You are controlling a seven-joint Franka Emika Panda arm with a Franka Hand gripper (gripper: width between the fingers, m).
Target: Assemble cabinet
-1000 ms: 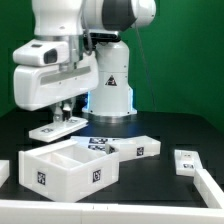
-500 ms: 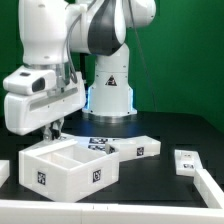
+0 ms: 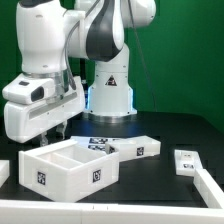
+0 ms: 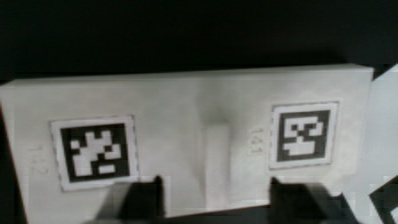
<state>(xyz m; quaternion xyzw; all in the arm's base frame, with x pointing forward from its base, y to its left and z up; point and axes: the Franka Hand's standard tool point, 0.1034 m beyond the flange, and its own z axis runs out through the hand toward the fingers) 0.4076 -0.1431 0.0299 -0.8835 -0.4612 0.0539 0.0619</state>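
A robotics lab: a fixed robot arm (image 3: pixel 60 50), black counter (image 3: pixel 175 128), green backdrop (image 3: pixel 190 60) at twelve o'clock, tagged white parts (image 3: pixel 70 168) at six.

No words or numbers can be read. A triangular warning sign stands on the arm base (image 3: pixel 111 85), far back. The rest are square black-and-white tags. Two are on the near walls of the box (image 3: pixel 70 178), one is on the bar (image 3: pixel 140 149) just to its right in the exterior view, and one is on the block (image 3: pixel 186 163) further right. In the wrist view, two tags sit side by side on the panel (image 4: pixel 205 110), with a faint mark between them that is too blurred to read.
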